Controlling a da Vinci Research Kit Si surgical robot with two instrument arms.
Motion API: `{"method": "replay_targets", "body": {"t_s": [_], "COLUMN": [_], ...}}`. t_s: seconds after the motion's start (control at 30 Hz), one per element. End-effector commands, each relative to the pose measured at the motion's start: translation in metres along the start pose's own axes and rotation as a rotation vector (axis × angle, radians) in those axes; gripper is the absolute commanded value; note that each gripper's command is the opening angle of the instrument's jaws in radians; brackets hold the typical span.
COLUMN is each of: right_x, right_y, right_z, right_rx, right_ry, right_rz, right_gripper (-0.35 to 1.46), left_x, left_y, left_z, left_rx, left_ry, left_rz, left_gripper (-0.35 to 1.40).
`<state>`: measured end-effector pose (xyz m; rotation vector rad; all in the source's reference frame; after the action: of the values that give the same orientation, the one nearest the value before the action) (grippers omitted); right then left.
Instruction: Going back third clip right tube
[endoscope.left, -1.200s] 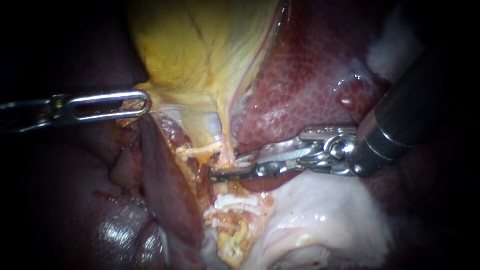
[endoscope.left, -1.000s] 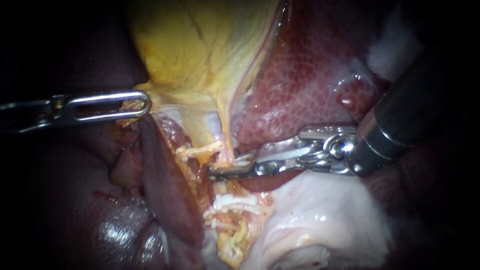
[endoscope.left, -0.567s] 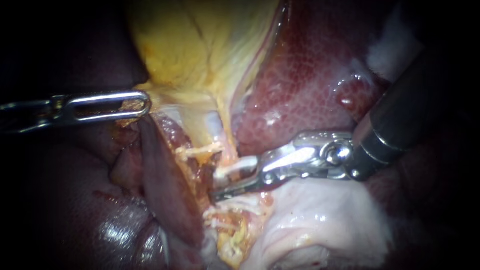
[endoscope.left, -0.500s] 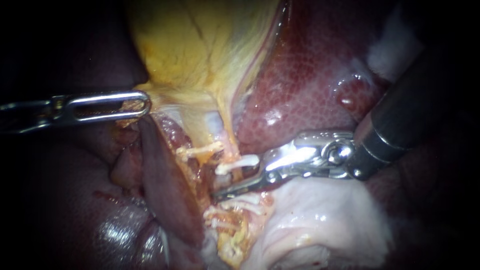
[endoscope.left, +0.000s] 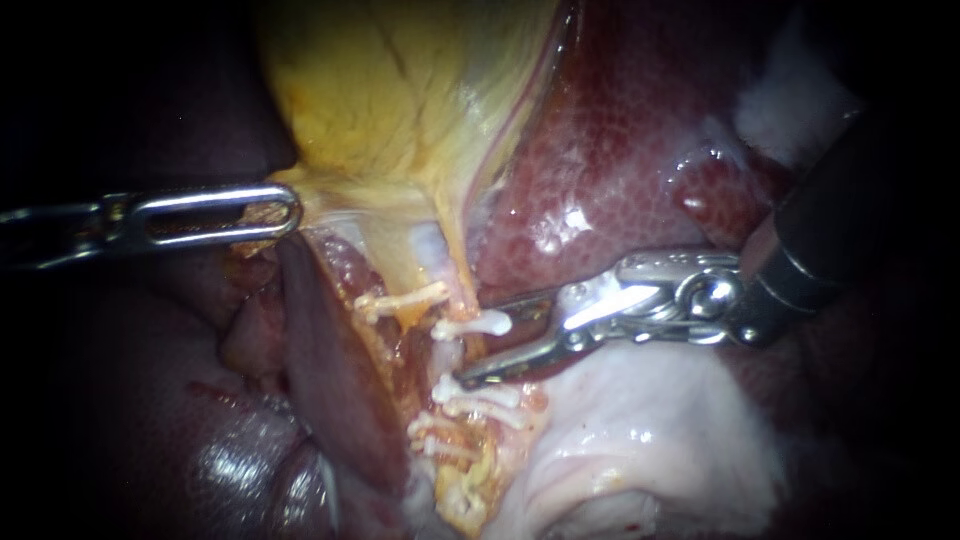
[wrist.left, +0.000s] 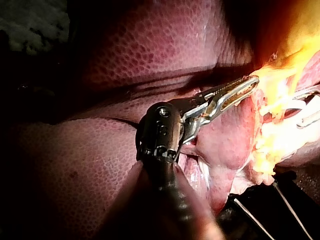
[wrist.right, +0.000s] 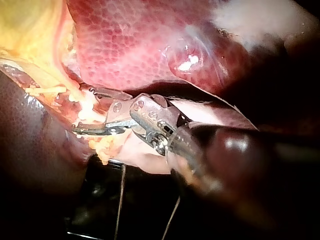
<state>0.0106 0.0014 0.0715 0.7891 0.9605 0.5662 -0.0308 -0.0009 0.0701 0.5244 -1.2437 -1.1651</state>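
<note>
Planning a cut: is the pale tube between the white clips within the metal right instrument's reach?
Probably yes: the right instrument, jaws open, lies right beside the pale tube; nothing visible blocks it.

The left instrument (endoscope.left: 288, 210) and right instrument (endoscope.left: 472, 340) are bright polished metal, the right one's shaft dark and satin. The liver (endoscope.left: 620, 150) is wet, glossy, finely mottled; the gallbladder (endoscope.left: 400, 90) duller yellow, veined. The clips (endoscope.left: 472, 325) look smooth white plastic.
</note>
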Motion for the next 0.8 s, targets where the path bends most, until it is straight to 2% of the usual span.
{"method": "replay_targets", "body": {"t_s": [0.03, 0.2, 0.43, 0.63, 0.8], "right_x": [0.0002, 0.0023, 0.0046, 0.0047, 0.0047], "right_y": [-0.0003, -0.0021, -0.0041, -0.0044, -0.0045], "right_z": [-0.0009, -0.0048, -0.0065, -0.0068, -0.0069], "right_rx": [-0.002, 0.007, 0.023, 0.023, 0.023], "right_ry": [0.000, 0.009, 0.039, 0.038, 0.038], "right_rz": [-0.010, -0.087, -0.153, -0.176, -0.182], "right_gripper": [0.60, 0.60, 0.60, 0.60, 0.60], "left_x": [0.0001, 0.0001, 0.0002, 0.0013, 0.0033], "left_y": [0.0000, 0.0000, 0.0000, -0.0001, -0.0004], "left_z": [0.0000, 0.0002, 0.0003, 0.0013, 0.0037], "left_rx": [0.000, -0.001, -0.002, -0.007, 0.008], "left_ry": [0.000, 0.000, -0.001, -0.006, -0.002], "left_rz": [0.000, 0.000, 0.001, 0.007, 0.017], "left_gripper": [-0.35, -0.35, -0.35, -0.35, -0.35]}}
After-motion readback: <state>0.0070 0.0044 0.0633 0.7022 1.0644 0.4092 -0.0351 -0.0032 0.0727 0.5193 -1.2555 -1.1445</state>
